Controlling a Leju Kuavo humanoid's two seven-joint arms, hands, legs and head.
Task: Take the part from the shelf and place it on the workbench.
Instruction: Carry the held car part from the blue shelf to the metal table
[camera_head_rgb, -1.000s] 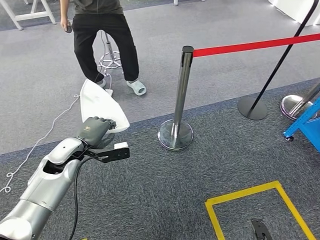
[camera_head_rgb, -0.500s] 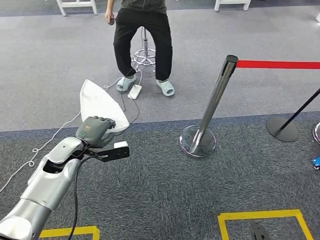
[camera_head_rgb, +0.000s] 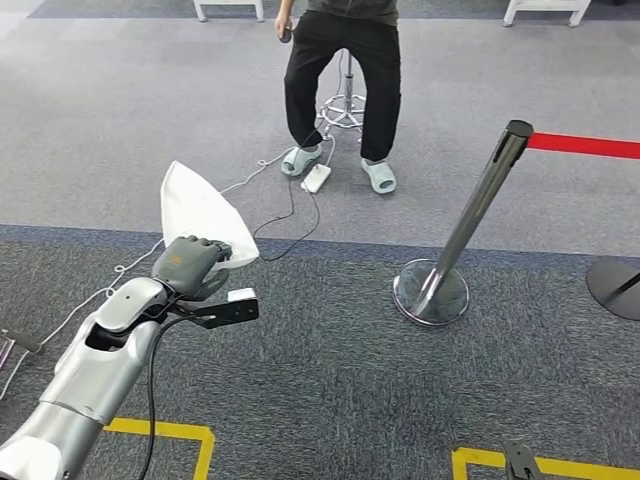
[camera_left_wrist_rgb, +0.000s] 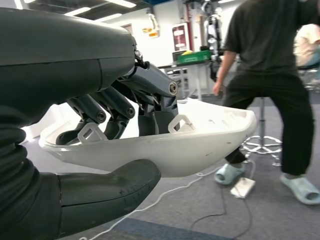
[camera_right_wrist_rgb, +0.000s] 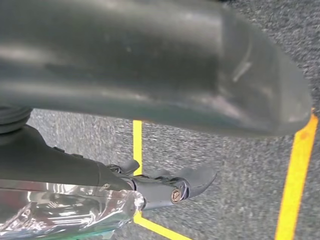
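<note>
Dark fingers (camera_left_wrist_rgb: 113, 107) curl inside the white shell-shaped part (camera_left_wrist_rgb: 196, 142), thumb beneath, so the left hand (camera_head_rgb: 189, 263) grips it out in front over the carpet. The right hand (camera_right_wrist_rgb: 177, 186) hangs with fingers nearly straight, holding nothing. Since a second ago the whole view has swung: the one seated person (camera_head_rgb: 343, 60) and single stanchion post (camera_head_rgb: 472, 225) now sit further right.

You get even, bright overhead light in the head view, with soft, faint shadows on the carpet (camera_head_rgb: 324, 350) and a sharp glint on the chrome post (camera_head_rgb: 483, 205). From the left wrist, ceiling strip lights (camera_left_wrist_rgb: 113, 4) glare and the white part (camera_left_wrist_rgb: 181, 145) looks crisp. From the right wrist, the near robot hand (camera_right_wrist_rgb: 151, 65) is badly blurred.
</note>
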